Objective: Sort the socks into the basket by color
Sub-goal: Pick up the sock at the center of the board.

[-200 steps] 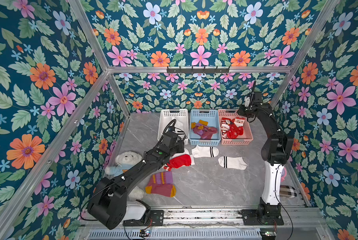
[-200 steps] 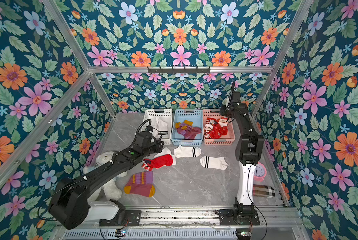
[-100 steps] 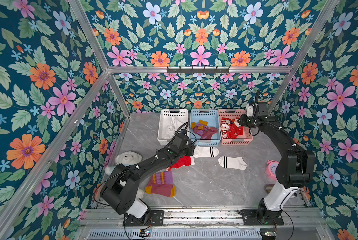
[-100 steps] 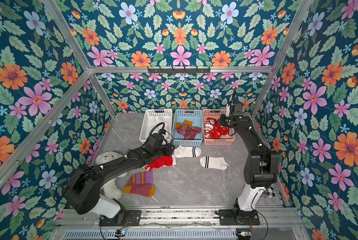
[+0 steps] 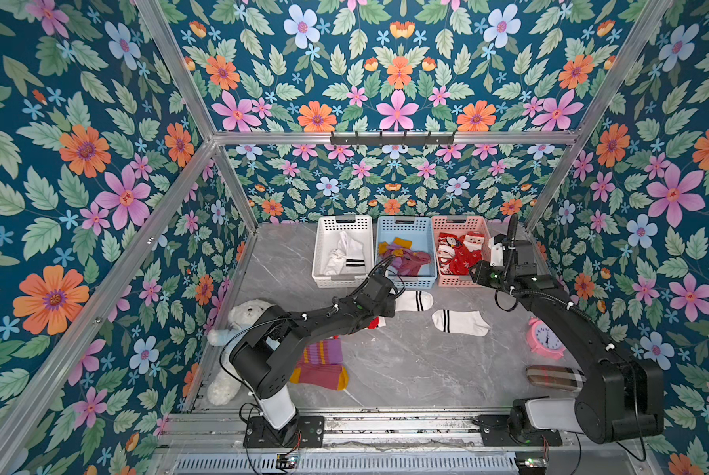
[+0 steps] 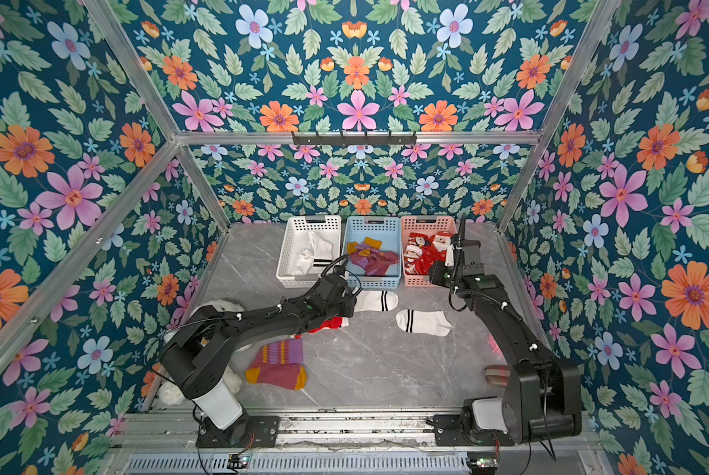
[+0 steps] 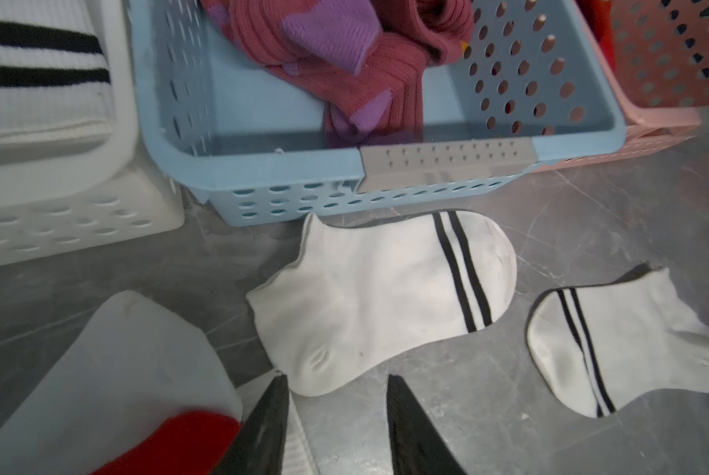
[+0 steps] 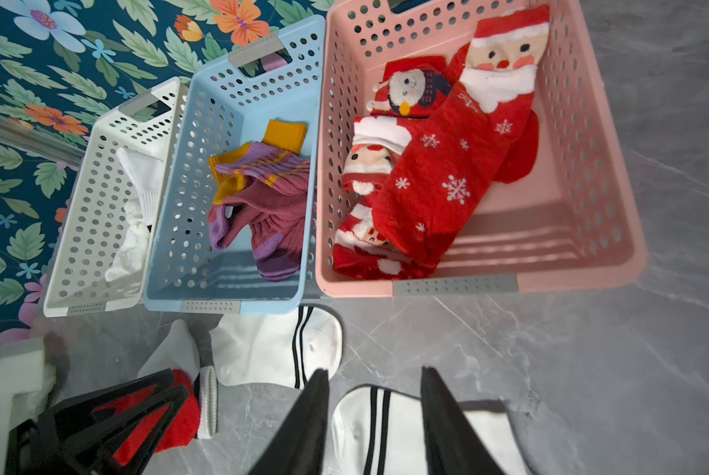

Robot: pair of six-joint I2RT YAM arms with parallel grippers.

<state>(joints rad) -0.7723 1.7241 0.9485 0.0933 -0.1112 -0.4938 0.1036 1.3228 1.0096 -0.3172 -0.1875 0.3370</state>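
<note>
While left gripper (image 7: 336,378) and right gripper (image 8: 374,370) are held open and empty: mixed grab risked.
Red sock (image 7: 171,436) and white sock (image 7: 377,300), side by side before blue basket (image 7: 262,164), could be pinched together by the left; second white sock (image 7: 632,349) lies uncovered on the table.

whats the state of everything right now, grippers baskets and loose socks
left gripper, open, empty
right gripper, open, empty
white basket, holds white socks
blue basket, holds maroon socks
pink basket, holds red socks
white sock by blue basket, flat on table
other white sock, flat on table
red sock, on table, partly under left arm
maroon sock, lying on table
bear, lying down
</note>
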